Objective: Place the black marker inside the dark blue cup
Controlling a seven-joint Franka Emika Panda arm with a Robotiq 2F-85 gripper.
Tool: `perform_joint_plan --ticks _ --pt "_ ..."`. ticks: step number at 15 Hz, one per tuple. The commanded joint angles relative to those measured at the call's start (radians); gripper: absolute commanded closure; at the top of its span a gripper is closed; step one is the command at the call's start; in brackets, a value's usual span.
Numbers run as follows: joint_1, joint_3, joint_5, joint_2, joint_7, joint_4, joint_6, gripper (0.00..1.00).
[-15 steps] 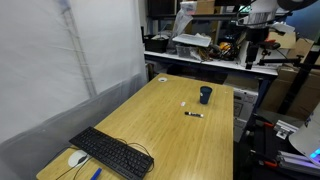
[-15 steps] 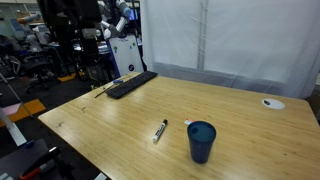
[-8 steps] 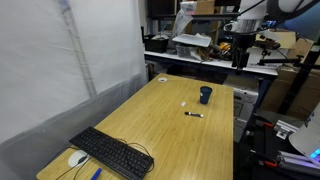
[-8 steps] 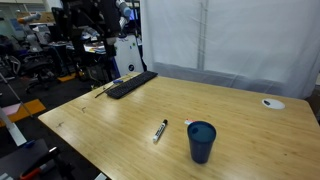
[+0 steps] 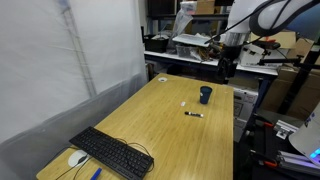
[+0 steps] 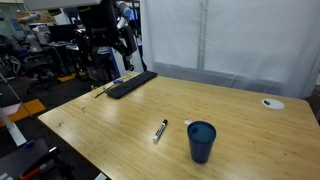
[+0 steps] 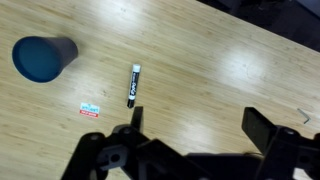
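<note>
Marker (image 7: 133,85) lies flat on the wooden table (image 7: 220,60), near the cup (image 7: 42,58) but not touching it, with a strip of bare wood between the two. In the wrist view it sits out to one side of the cup, its length running straight up and down the picture. In both exterior views you can find it on the same bare patch beside the cup, here (image 5: 194,114) and here (image 6: 159,131). The cup stands upright with its mouth up, dark blue, and shows in both exterior views (image 5: 205,95) (image 6: 201,142). A small white tag (image 7: 90,110) with a red strip lies flat close to the cup, between it and the marker but touching neither. Your gripper (image 7: 197,125) is spread wide, its two black fingers (image 7: 130,125) far apart with only table showing in the gap; it holds nothing. In an exterior view the gripper (image 5: 228,68) hangs in the air well above the tabletop, higher than the cup and past it toward the cluttered bench behind, well clear of both cup and marker. Far from the cup, at the opposite end of the table, a black keyboard (image 5: 112,152) lies with a white cable grommet just beside it.
</note>
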Motion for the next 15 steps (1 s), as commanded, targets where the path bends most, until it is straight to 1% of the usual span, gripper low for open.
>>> perform_joint_plan --ticks 1,5,6,7,9,15 --pt "0.019 -0.02 0.056 0.075 -0.087 0.004 0.096 0.0" --pt "0.017 -0.006 0.081 0.183 -0.156 0.012 0.171 0.0" --pt "0.012 0.004 0.078 0.19 -0.159 0.014 0.16 0.0" --pt "-0.006 0.015 0.063 0.17 -0.125 -0.001 0.148 0.0" --pt "-0.006 0.021 0.063 0.192 -0.132 0.004 0.154 0.0" --pt "-0.006 0.022 0.063 0.193 -0.133 0.008 0.154 0.0"
